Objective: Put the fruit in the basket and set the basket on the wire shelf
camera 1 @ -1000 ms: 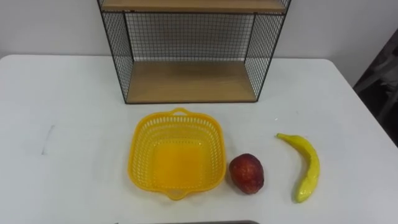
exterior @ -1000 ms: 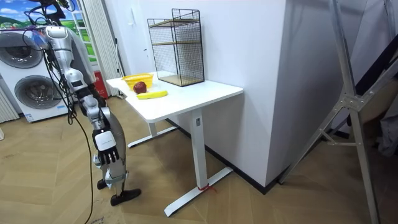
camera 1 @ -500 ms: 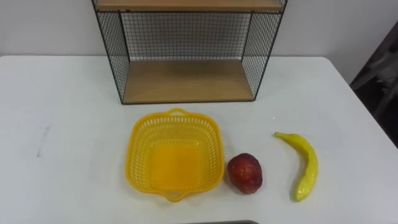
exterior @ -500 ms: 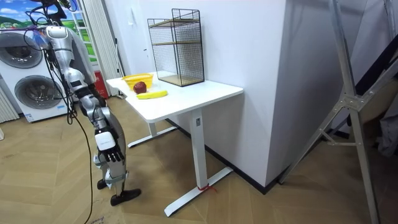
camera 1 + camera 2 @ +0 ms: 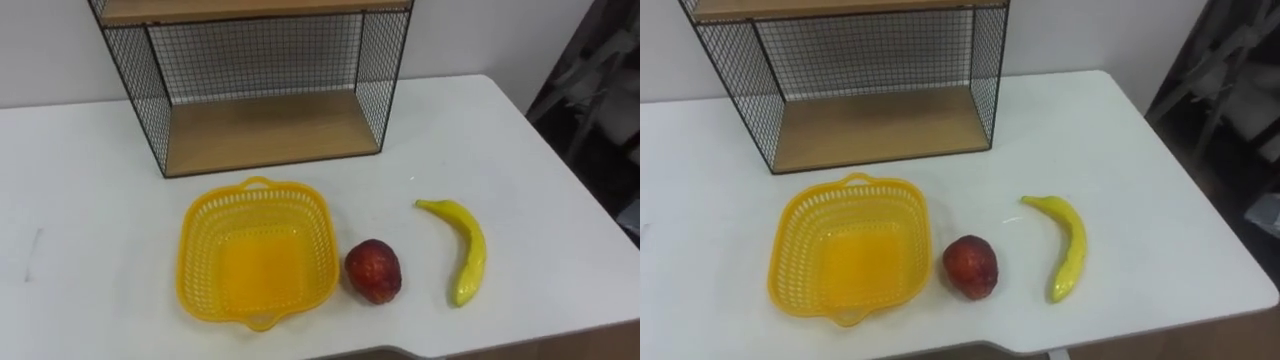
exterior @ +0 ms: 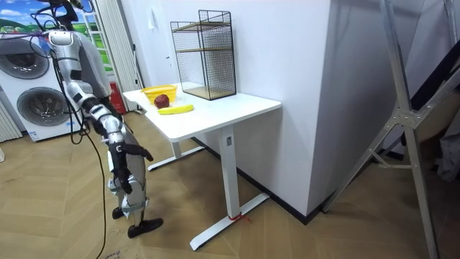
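White and flat, the worktop (image 5: 80, 200) holds all the things. At its back stands the wire shelf (image 5: 260, 130), with a wooden board at the bottom. Just in front of it sits the yellow basket (image 5: 190, 250), with no fruit in it. The red apple (image 5: 373, 271) lies just beside the basket, on the side of the robot's right hand. The banana (image 5: 468, 255) lies farther out on that same side, apart from the apple. In the room view the robot stands at the front of the worktop, near two washing machines (image 6: 32, 108). Its right hand (image 6: 123, 178) hangs low by its leg, well below the fruit and far from it. Whether that hand is open or closed cannot be told.
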Robot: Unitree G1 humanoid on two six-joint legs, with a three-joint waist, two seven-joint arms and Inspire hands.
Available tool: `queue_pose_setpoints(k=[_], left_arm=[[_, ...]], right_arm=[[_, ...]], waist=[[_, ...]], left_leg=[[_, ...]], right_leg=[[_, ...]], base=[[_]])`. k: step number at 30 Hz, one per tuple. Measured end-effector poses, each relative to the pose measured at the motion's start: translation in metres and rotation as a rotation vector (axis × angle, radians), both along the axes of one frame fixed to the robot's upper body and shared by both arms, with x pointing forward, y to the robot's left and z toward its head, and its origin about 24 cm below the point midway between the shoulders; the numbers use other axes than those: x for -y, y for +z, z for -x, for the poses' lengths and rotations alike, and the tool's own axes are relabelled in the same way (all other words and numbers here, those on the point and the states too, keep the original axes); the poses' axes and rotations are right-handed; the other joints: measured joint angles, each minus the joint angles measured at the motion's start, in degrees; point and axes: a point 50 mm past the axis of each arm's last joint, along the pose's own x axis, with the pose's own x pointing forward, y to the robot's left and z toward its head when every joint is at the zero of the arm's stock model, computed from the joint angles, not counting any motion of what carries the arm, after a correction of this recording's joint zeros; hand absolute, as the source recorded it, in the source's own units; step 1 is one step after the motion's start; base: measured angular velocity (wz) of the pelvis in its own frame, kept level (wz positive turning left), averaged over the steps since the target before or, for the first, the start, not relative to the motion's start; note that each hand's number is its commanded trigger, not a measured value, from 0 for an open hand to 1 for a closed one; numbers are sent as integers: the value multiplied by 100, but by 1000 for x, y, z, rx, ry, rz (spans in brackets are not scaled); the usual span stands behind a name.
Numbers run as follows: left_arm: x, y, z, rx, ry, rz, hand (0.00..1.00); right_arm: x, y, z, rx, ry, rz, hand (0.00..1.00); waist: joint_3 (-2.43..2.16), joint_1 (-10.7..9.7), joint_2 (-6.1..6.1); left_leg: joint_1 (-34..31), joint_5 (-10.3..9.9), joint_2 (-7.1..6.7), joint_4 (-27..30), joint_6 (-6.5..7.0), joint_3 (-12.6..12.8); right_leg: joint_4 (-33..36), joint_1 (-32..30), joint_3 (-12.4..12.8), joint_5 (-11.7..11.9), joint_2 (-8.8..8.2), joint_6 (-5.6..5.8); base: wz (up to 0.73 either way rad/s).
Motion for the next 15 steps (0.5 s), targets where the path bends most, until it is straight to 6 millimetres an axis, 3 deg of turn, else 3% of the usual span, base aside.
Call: queue_pose_setpoints(k=[6, 7, 12, 15], left_arm=[[0, 0, -4, 24, -17, -6, 0], [2, 0, -4, 19, -35, -5, 0], [7, -2, -8, 18, -89, 10, 0], [10, -2, -11, 29, -118, 20, 0]], right_arm=[[20, 78, -42, 7, -15, 433, 0], [21, 92, -49, 12, -30, 510, 0], [15, 139, -65, 27, 20, 846, 0], [-2, 168, -77, 76, 102, 1049, 0]], waist=[[-10, 53, -34], [10, 65, 7], [-8, 197, 23], [-11, 210, 77]], left_leg=[[-117, 1, -5, 56, 0, 14], [-147, 0, -6, 70, 1, 8], [-217, 1, -17, 76, 2, 8], [-308, 2, -22, 87, 3, 27]], right_leg=[[9, -116, 59, 24, 12, 0], [0, -129, 56, 33, 8, 3], [-4, -243, 68, 48, 1, 10], [41, -343, 70, 48, -4, 9]], base=[[-4], [0], [-2], [-1]])
